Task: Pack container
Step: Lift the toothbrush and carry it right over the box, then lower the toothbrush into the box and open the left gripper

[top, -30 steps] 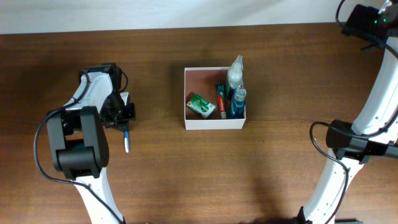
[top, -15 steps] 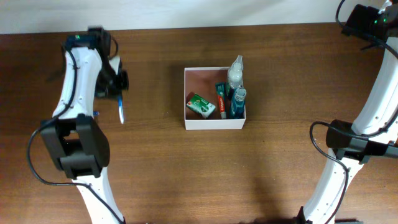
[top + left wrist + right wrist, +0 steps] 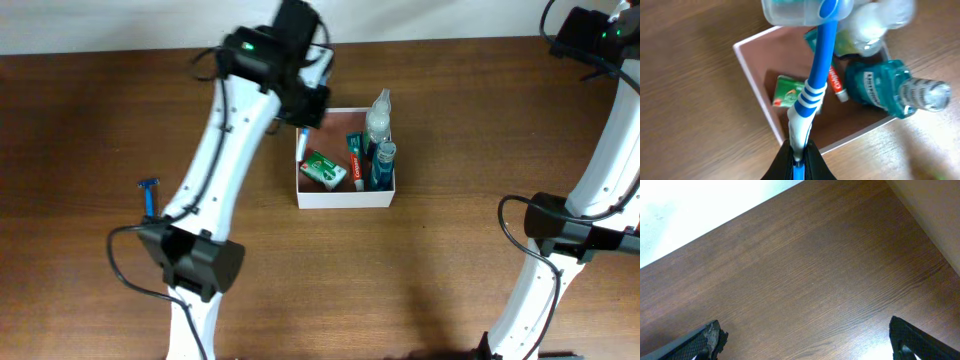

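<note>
Container point(image 3: 345, 199) lies beneath left claw point(image 3: 799, 157) gripping toothbrush point(image 3: 816, 75).

square white-walled container point(image 3: 345, 199), reddish-brown inside, sits flat near the table point(image 3: 450, 120) centre, apparently lidless.

Wooden table point(image 3: 450, 250) bears the white container point(image 3: 345, 199) and a blue razor point(image 3: 150, 195)

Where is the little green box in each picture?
Overhead: the small green rectangular packet lies in the left half of the square white-walled container, mid-picture.
Left wrist: left of centre, just behind the blue-and-white toothbrush.
Right wrist: not in it; only the brown wooden table shows.
Shared landmark: the red-and-white toothpaste tube beside the packet, seen in the overhead and left wrist views.
</note>
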Motion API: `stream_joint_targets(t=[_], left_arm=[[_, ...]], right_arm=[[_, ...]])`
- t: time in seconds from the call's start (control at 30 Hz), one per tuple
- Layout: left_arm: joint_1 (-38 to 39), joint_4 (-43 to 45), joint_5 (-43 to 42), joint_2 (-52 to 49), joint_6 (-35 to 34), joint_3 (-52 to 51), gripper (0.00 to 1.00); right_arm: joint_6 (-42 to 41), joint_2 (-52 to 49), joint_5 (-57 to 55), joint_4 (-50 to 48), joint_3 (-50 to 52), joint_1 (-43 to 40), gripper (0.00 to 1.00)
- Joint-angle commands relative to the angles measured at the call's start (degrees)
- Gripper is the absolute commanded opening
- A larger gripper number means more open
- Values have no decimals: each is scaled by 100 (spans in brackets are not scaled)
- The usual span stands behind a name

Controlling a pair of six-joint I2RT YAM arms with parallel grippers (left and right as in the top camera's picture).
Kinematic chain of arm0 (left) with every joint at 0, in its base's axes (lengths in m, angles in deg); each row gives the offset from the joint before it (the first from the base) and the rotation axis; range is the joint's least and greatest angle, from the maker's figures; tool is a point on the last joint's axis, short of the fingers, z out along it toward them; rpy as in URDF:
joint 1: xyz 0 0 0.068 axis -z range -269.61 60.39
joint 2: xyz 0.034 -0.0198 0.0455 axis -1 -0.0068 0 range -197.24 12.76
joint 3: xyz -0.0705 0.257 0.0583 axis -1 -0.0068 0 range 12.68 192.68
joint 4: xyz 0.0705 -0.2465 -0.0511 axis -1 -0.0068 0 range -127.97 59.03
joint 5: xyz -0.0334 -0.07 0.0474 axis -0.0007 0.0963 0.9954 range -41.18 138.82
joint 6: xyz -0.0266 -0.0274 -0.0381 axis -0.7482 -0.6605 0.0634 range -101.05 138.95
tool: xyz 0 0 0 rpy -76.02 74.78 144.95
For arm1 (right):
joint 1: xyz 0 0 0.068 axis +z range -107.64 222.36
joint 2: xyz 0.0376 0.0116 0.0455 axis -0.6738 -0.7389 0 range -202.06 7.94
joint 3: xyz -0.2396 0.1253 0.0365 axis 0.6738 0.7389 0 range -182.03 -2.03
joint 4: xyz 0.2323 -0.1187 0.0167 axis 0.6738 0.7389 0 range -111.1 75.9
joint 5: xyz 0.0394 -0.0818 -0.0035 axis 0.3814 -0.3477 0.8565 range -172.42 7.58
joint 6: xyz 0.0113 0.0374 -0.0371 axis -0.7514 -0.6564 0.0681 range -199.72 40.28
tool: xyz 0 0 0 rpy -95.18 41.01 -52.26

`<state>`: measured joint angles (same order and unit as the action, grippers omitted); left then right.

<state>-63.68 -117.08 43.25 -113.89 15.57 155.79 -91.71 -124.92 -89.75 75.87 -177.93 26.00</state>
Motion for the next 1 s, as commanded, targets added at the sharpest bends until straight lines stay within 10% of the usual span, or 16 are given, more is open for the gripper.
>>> stream_joint_targets(t=[0.0, 0.97], left_arm=[[295, 201, 575, -2, 140, -17, 1], [409, 2107, 520, -4, 284, -2557, 1]], right_arm=[[-7, -28, -68, 35, 17, 20, 98], [-7, -28, -68, 35, 17, 22, 98]])
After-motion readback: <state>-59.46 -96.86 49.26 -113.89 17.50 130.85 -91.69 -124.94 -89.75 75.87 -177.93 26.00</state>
